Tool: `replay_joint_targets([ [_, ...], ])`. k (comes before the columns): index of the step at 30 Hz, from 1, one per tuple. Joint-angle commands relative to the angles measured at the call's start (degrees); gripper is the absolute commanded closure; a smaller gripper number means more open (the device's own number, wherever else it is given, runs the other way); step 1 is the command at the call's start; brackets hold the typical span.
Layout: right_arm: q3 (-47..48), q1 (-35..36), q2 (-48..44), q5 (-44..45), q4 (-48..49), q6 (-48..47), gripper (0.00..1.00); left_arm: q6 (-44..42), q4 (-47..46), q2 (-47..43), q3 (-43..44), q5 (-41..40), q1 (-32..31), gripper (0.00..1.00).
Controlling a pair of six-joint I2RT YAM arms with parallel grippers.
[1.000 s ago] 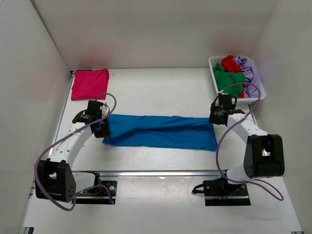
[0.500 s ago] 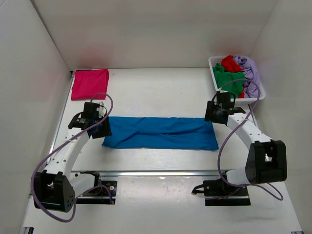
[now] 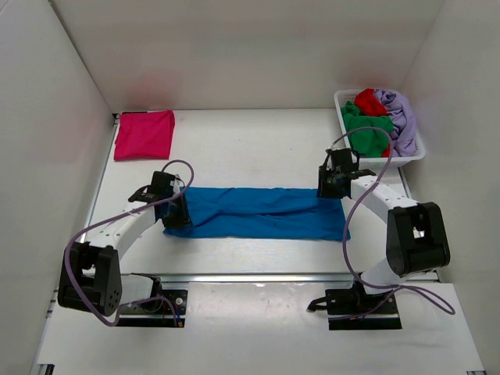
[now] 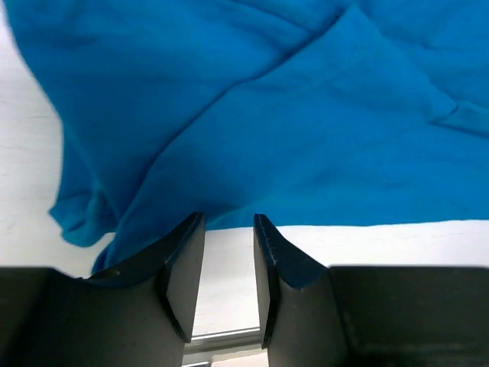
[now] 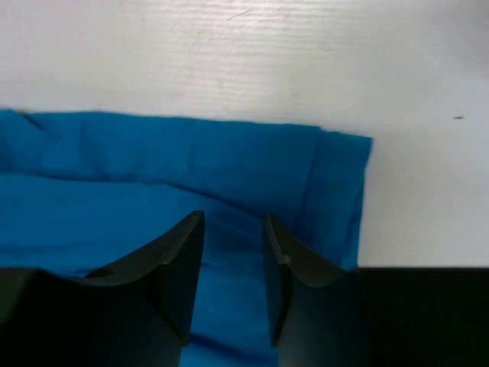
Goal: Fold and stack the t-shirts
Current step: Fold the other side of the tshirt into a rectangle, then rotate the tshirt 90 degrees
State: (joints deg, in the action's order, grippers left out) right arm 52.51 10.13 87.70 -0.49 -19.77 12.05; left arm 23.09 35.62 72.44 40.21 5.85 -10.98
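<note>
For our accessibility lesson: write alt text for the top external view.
A blue t-shirt folded into a long strip lies centrally, left gripper and right gripper at its ends. Folded pink t-shirt back-left; basket of shirts back-right.

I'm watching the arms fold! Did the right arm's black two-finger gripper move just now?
Yes. In the top view the right gripper slid left, away from the white plastic lattice basket, over the bright blue t-shirt.
</note>
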Motion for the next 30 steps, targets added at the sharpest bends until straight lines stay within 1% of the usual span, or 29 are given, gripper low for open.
replay_joint_targets([
  [1, -0.8, 1.3, -1.6, -0.1, 0.2, 0.7, 0.71, 1.5, -4.7, -1.1, 0.2, 2.5, 0.0, 0.57],
  [4, -3.5, 1.3, -3.7, 0.1, -2.3, 1.3, 0.85, 1.1, -4.1, -0.9, 0.5, 1.1, -0.3, 0.58],
  [5, -3.7, 1.2, -4.2, 0.4, -3.7, 2.2, 0.88, 0.6, -3.9, -0.6, 0.1, 1.0, 0.0, 0.58],
  [6, -4.1, 0.7, -4.7, 0.5, -4.7, 1.6, 0.88, 0.6, -3.9, -0.5, 0.0, 0.7, 0.3, 0.58],
  [10, -3.6, -1.3, -5.8, -2.2, -11.1, -0.3, 0.89, 0.3, -4.7, 0.2, -1.8, 1.0, 0.9, 0.58],
  [13, -2.1, -1.9, -6.8, -2.1, -15.4, -1.5, 0.9, 0.3, -4.9, 0.7, -2.4, 1.2, 0.4, 0.58],
  [14, -1.4, -1.4, -8.0, -1.8, -16.6, -1.3, 0.89, 0.5, -5.2, 0.9, -2.2, 1.1, 0.3, 0.57],
  [16, -0.7, -1.3, -9.7, -1.9, -16.1, -1.9, 0.88, 0.7, -5.0, 1.0, -1.8, 1.1, 0.2, 0.57],
  [18, -0.6, -1.3, -11.7, -2.2, -13.9, -2.2, 0.83, 0.7, -5.5, 0.2, -1.6, 0.1, 0.1, 0.56],
  [22, -0.6, -2.7, -12.3, -3.6, -6.8, -2.4, 0.81, 2.6, -6.8, -2.5, -1.7, -1.2, 0.0, 0.55],
  [23, -0.6, -3.3, -11.1, -4.4, -4.5, -3.3, 0.8, 2.8, -6.6, -2.5, -1.7, -1.8, -0.1, 0.55],
  [25, 0.5, -3.6, -7.6, -5.2, -3.7, -3.1, 0.8, 3.8, -7.8, -2.5, -1.8, -2.7, -0.3, 0.54],
  [27, 2.1, -2.1, -2.9, -3.8, -4.4, -3.6, 0.8, 4.2, -7.7, -1.6, -1.7, -4.3, -0.4, 0.54],
  [30, 1.9, 0.3, 0.4, -1.3, -4.3, -2.9, 0.8, 4.8, -7.4, -0.4, -1.3, -7.4, -1.7, 0.55],
])
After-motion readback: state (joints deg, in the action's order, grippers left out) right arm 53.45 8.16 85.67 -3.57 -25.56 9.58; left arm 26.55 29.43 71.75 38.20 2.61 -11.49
